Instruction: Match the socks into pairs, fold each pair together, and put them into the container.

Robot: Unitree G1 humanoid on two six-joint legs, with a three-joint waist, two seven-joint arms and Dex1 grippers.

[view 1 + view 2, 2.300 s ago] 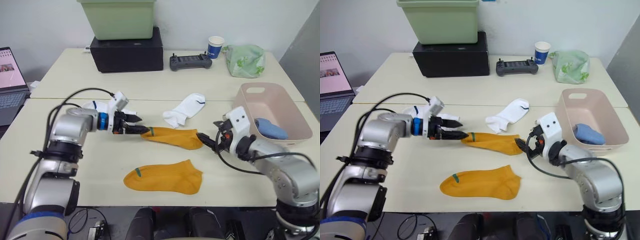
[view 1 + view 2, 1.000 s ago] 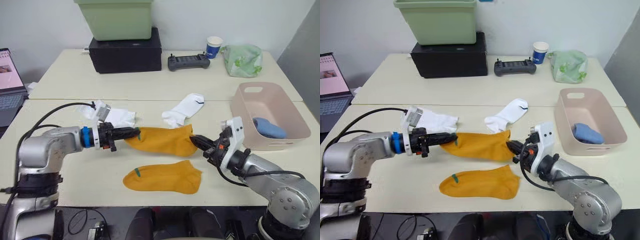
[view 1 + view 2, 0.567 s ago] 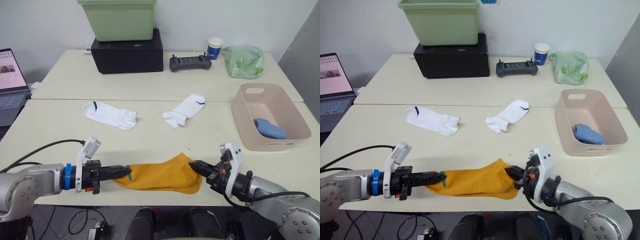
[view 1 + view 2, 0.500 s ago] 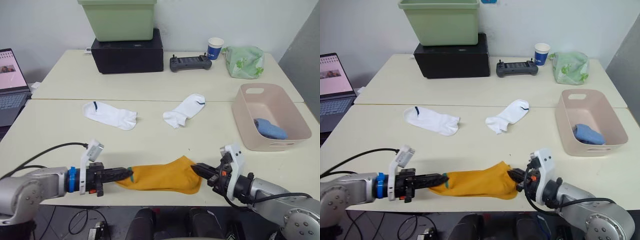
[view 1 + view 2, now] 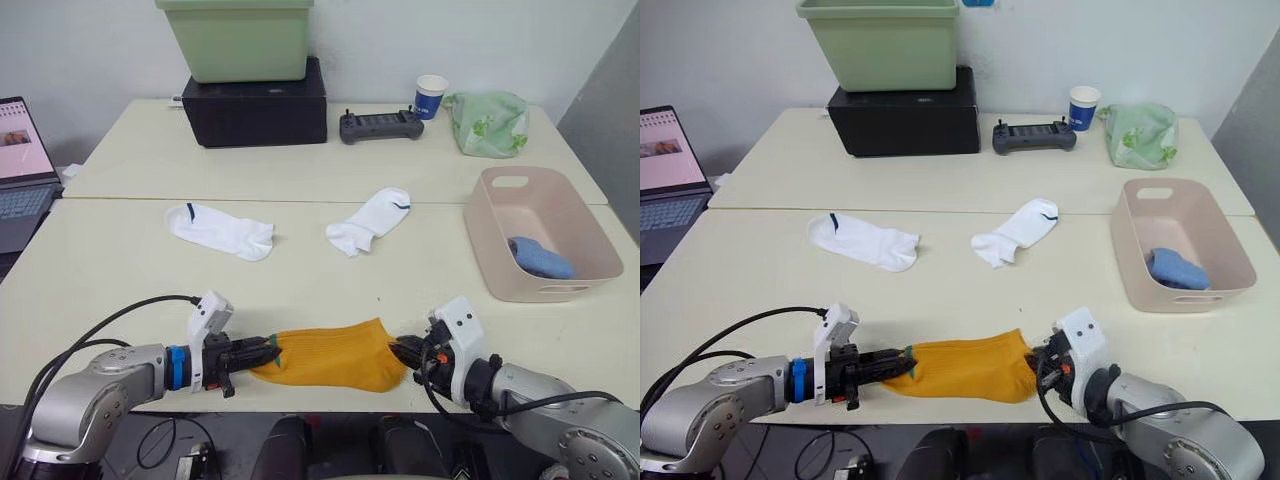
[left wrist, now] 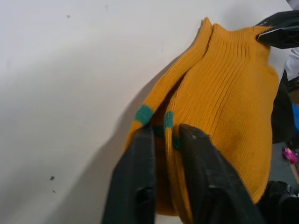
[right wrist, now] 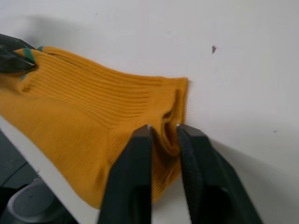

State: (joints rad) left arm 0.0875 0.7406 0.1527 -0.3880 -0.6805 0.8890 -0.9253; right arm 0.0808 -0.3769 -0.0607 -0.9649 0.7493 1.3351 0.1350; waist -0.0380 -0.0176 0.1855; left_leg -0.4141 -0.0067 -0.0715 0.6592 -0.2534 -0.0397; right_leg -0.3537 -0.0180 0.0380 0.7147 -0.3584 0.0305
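From the head views, you are stretching the stacked mustard socks (image 5: 330, 352) at the near table edge, the left gripper (image 5: 262, 351) and the right gripper (image 5: 404, 350) each pinching one end to keep them aligned. The pink container (image 5: 590, 262) is sitting well apart, to the right.

In the left wrist view, the jaws are clamping both green-marked toes.

In the right wrist view, the jaws are nipping the other end.

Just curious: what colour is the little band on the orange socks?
Green, on the orange socks; the left wrist view shows it best.
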